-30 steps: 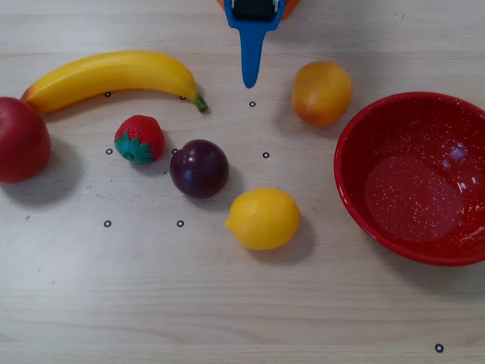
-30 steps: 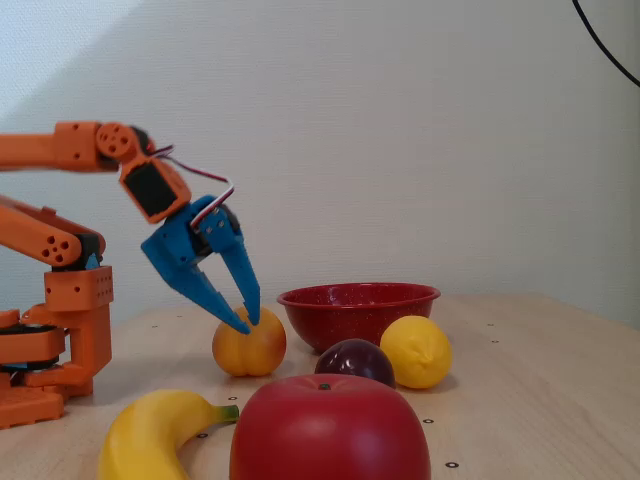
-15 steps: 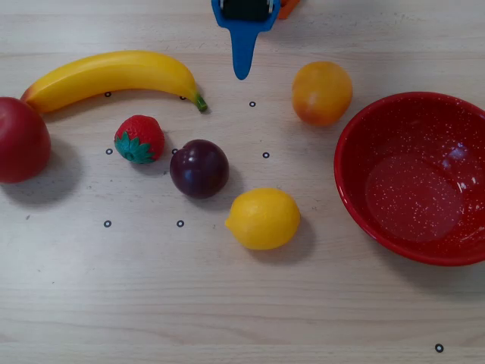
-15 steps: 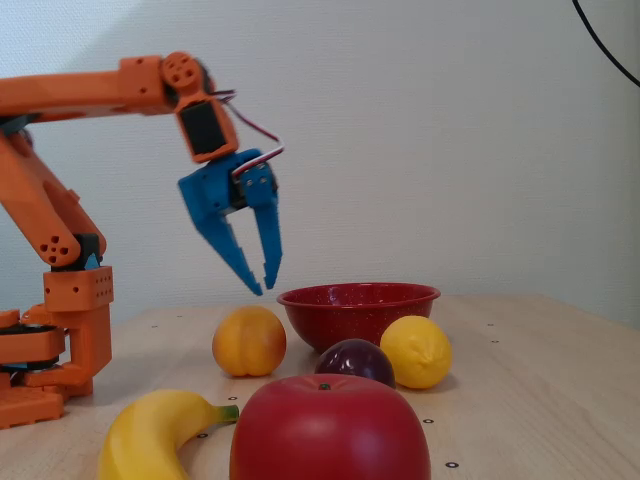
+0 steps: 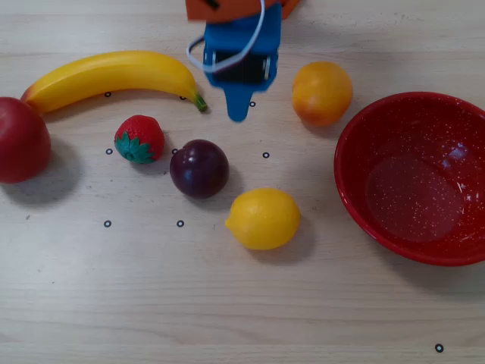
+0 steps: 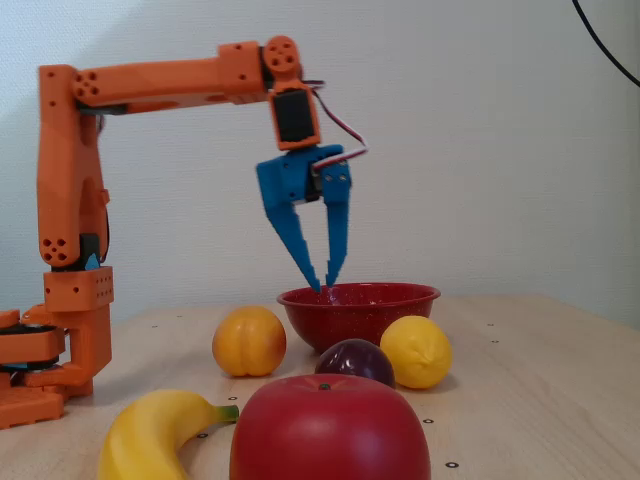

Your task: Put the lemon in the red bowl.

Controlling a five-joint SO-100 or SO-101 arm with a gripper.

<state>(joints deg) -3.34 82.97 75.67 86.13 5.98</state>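
The lemon [image 5: 263, 218] is a bright yellow oval lying on the wooden table, left of the red bowl [image 5: 364, 129] in the overhead view. In the fixed view the lemon [image 6: 415, 351] sits in front of the speckled red bowl [image 6: 360, 312]. My blue gripper [image 6: 324, 286] hangs in the air with its fingers pointing down, jaws only narrowly apart and nothing between them. Seen from overhead, the gripper [image 5: 239, 114] is above the table between the banana's tip and the orange-yellow fruit, well short of the lemon.
A banana [image 5: 114, 74], a dark-red apple [image 5: 21, 140], a strawberry [image 5: 139, 139] and a plum [image 5: 199, 168] lie left of the lemon. An orange-yellow fruit [image 5: 322, 92] sits near the bowl. The arm's base [image 6: 60, 330] stands at the far left.
The arm has lifted and reached out over the table. The gripper rose from beside the orange-yellow fruit and swung toward the plum and lemon, turning to point straight down.
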